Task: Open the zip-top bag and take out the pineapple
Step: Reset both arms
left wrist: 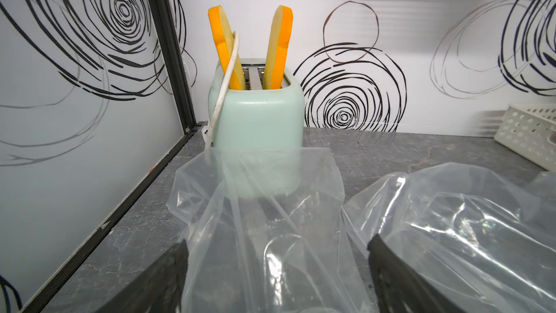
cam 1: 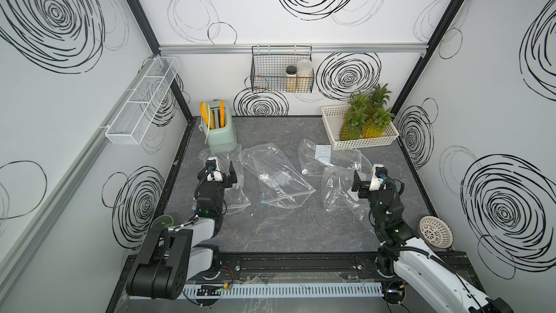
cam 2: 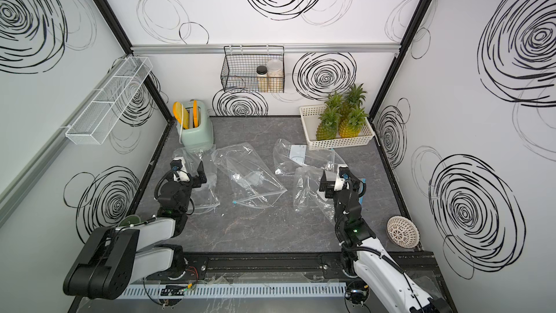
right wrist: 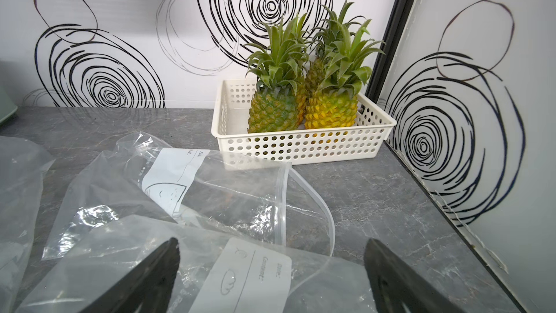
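— Where are the pineapples?
— Out of the bags. They stand upright, crowns up, in the white basket at the table's far right corner.
— And the bags?
— Four clear zip-top bags lie across the middle of the table, and all look empty. The leftmost bag runs lengthwise from the toaster toward the near edge, its far end against the toaster. The middle bag slants from far left to near right, zip end nearest. The labelled bag lies just beside the basket, its mouth gaping toward the right edge.
— The grippers?
— The left gripper hovers over the leftmost bag, jaws wide apart and holding nothing. The right gripper hovers over the fourth bag, jaws spread as well, empty.
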Tool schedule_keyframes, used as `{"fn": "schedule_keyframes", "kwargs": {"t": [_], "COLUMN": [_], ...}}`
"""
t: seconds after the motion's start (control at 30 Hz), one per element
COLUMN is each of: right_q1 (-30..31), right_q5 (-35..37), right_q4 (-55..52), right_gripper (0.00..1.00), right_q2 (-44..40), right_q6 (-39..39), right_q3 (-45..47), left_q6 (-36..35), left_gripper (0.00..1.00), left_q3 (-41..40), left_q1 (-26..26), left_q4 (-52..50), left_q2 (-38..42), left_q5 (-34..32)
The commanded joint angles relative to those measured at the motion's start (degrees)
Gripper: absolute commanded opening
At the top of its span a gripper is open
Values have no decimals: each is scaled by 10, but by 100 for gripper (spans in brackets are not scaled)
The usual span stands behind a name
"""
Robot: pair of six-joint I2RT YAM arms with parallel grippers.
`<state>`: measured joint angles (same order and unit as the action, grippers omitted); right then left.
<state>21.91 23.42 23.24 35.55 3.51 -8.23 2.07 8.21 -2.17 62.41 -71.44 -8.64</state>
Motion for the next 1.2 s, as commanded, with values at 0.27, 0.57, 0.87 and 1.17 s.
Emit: {"fn": "schedule_keyframes", "kwargs": {"t": [0.27, 0.57, 0.87, 1.17], "right_q1": [-7, -48, -117, -143], "right_q5": [-3, 11, -44, -92], "right_q4": [36, 95, 235, 366], "right_gripper": [98, 98, 98, 98], "right_q2": [29, 102, 218, 377], "right_q6": [-9, -14, -15, -32], "right_q3": [-20, -29, -10, -28], "left_q6": [-34, -21, -18, -18], "left_gripper": [96, 96, 96, 96], "left_q3": [19, 34, 39, 39], "left_q1": [-27, -16, -13, -13], "left_q4": [137, 116, 103, 103], "left_q2": [-121, -126, -124, -125], "left_q5": [29, 30, 31, 31]}}
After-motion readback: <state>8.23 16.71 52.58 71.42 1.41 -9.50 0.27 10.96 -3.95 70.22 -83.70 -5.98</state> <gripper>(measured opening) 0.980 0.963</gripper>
